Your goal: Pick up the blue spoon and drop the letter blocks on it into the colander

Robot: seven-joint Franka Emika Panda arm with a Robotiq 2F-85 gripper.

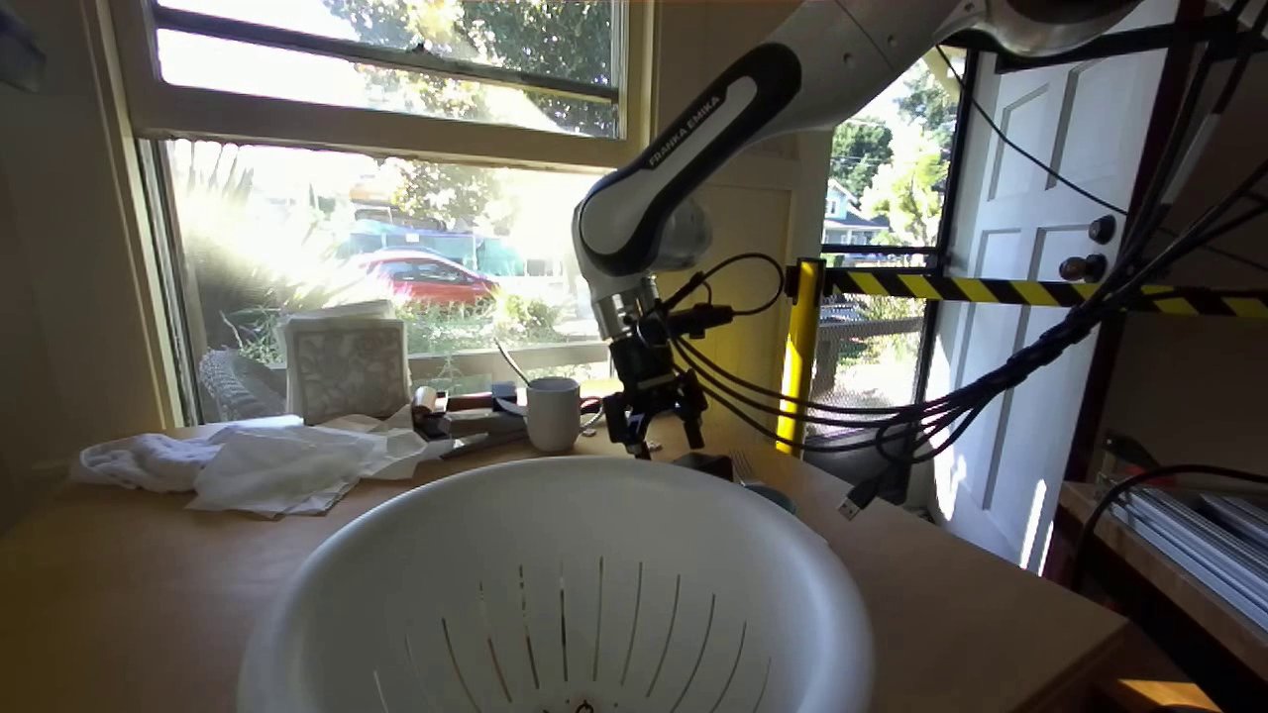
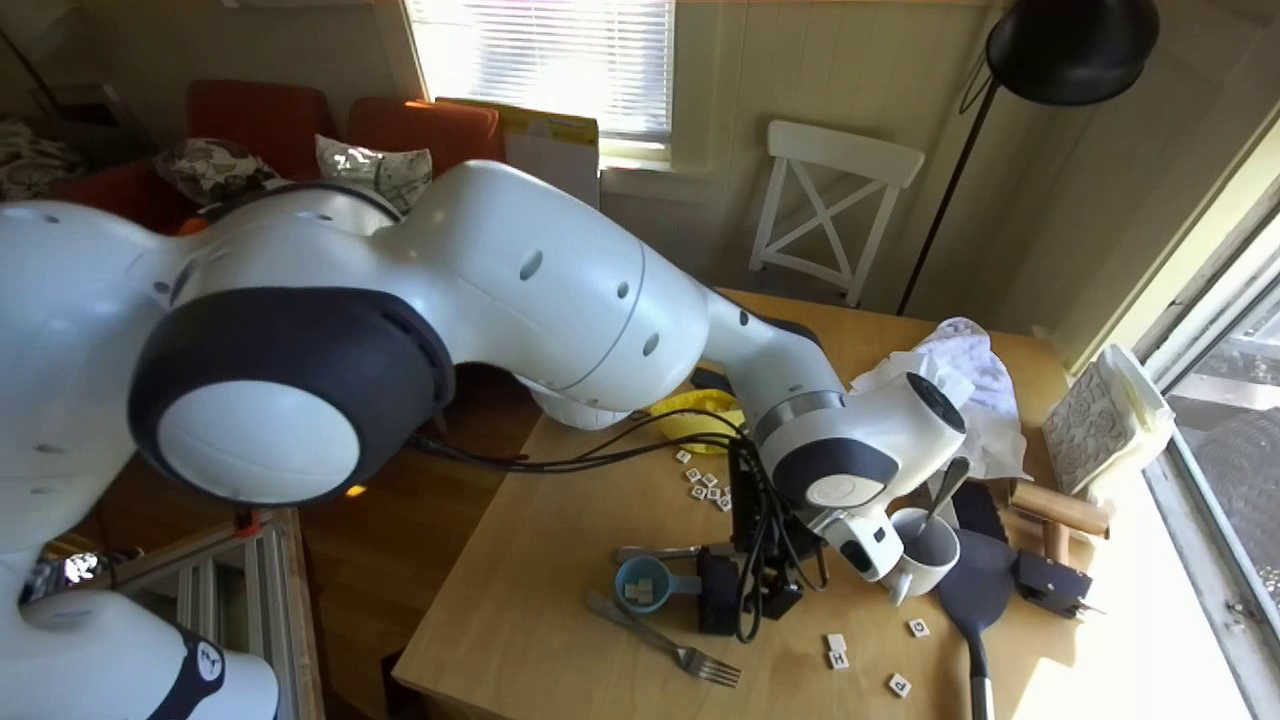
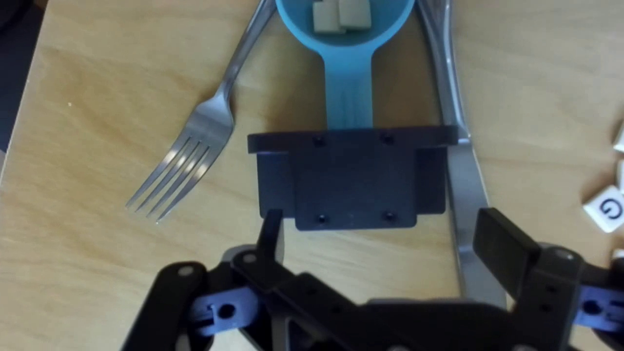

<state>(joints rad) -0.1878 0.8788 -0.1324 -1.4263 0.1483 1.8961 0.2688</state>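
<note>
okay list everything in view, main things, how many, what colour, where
Table: 1, tan, by window
Fork: 1, silver, on table
Knife: 1, silver, on table
Blue spoon: 1, teal-blue, between fork and knife
Letter blocks: at least ten, pale, in spoon and on table
Bracket: 1, black, at spoon's handle
Mug: 1, white, on table
Spatula: 1, dark, beside mug
Colander: 1, white, foreground in an exterior view
Cloth: 1, white, on table
Chair: 1, white, by wall
Lamp: 1, black, near chair
Car: 1, red, outside
Door: 1, white, behind tape
Robot arm: 1, mostly white, above table
Gripper: 1, black, open, above table
</note>
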